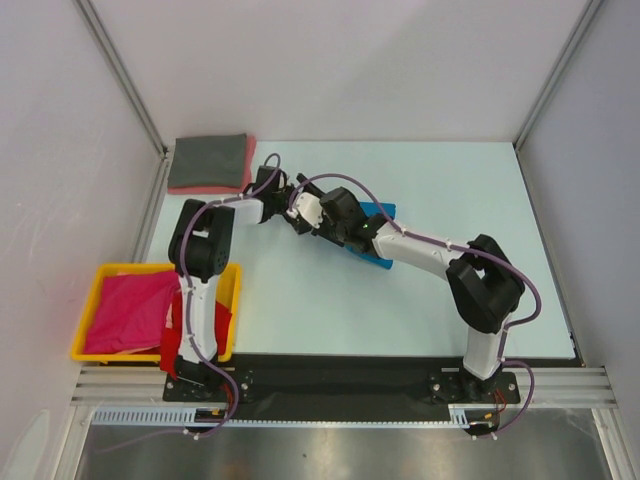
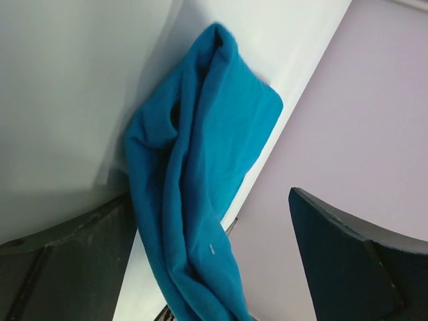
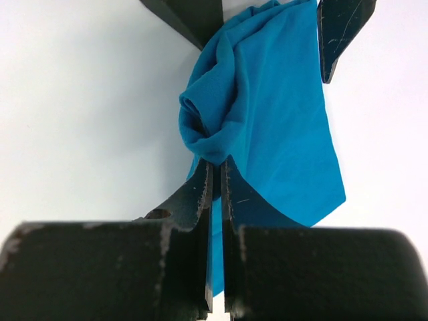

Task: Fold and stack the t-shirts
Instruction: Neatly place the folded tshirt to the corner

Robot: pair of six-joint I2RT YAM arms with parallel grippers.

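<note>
- At the near left corner of the pale, flat table (image 1: pixel 330 300), beside the left arm's base, sits a rectangular yellow plastic bin (image 1: pixel 130 267). A loose, unfolded magenta t-shirt (image 1: pixel 130 310) fills it.
- A soft red t-shirt (image 1: pixel 222 320) lies crumpled in the bin's right side, partly behind the left arm's upright link. A tail of it shows at the bin's near corner.
- Towards the middle of the table both arms reach inward and their wrists meet. The bright blue t-shirt (image 3: pixel 281 114) is there, bunched between the two grippers. From above, only a blue wedge of it shows past the right forearm.
- The right gripper (image 3: pixel 215 177) is clenched on a rolled fold of the blue cloth. Its two dark fingers (image 3: pixel 194 200) are pressed nearly together with the fabric pinched between them, and the rest of the cloth spreads out beyond the tips.
- The left gripper (image 2: pixel 210 200) is released (its two dark fingers stand wide apart, one at each side of its wrist view). The cloth hangs as a twisted rope between them. Whether it touches either finger is hard to say, though it looks just beside the left-hand one.
- At the far left corner lies a neatly folded dark grey t-shirt (image 1: pixel 208 160). It is stacked on a folded salmon pink t-shirt (image 1: pixel 210 189) whose edge peeps out along the near and right sides.
</note>
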